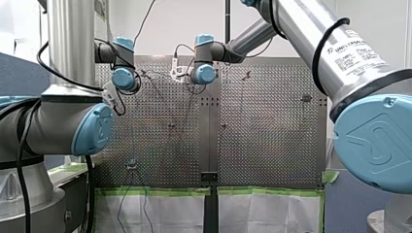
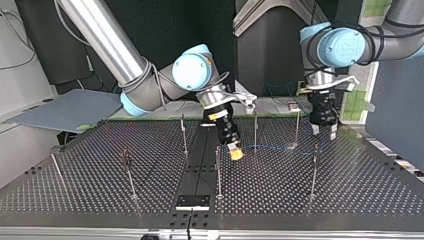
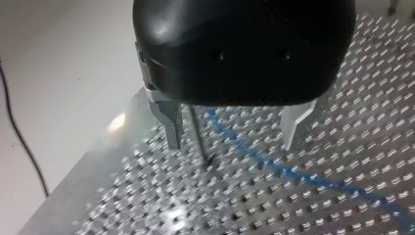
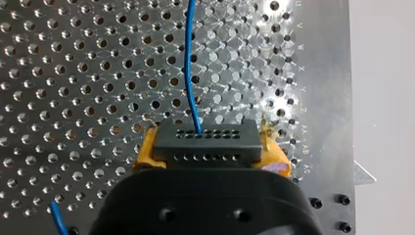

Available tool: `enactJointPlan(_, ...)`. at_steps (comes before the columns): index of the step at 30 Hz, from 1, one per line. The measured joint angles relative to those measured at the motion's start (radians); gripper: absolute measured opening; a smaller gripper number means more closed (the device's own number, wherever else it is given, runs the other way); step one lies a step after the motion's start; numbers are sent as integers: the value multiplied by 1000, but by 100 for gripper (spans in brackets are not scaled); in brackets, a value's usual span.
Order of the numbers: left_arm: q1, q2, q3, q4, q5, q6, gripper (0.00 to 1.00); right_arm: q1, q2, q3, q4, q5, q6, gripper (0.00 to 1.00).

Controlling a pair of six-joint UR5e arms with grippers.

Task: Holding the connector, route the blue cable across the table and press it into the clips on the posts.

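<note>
My right gripper (image 4: 208, 149) has its yellow pads shut on a black connector (image 4: 205, 138) with rows of small holes. A blue cable (image 4: 190, 63) leaves the connector and runs ahead over the perforated table. In the top view this gripper (image 2: 234, 151) hangs low near the table's middle, and the blue cable (image 2: 270, 147) trails from it toward the view's right. My left gripper (image 3: 232, 144) is open, its metal fingers (image 3: 171, 128) hovering over the blue cable (image 3: 274, 164) beside a thin post (image 3: 198, 137). Nothing is between its fingers. In the top view it (image 2: 324, 131) stands at the right.
Several thin upright posts stand on the perforated table (image 2: 100, 195), among them one (image 2: 183, 132) behind my right gripper, one (image 2: 218, 172) in front of it and one (image 2: 313, 172) at the right. A black bracket (image 2: 192, 201) sits at the table's near edge.
</note>
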Motion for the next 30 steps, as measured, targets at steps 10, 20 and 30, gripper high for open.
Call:
enactJointPlan(10,-16,90,-27,-90,34,78,100,0,0,0,8,5,-1,0)
enactJointPlan(20,-45,177,-7,-163,117,165,100,0,1,0,13,11,-1,0)
enactJointPlan(30,-77,189,32,-120,135,261,100,-1,0,0,15,15,-1,0)
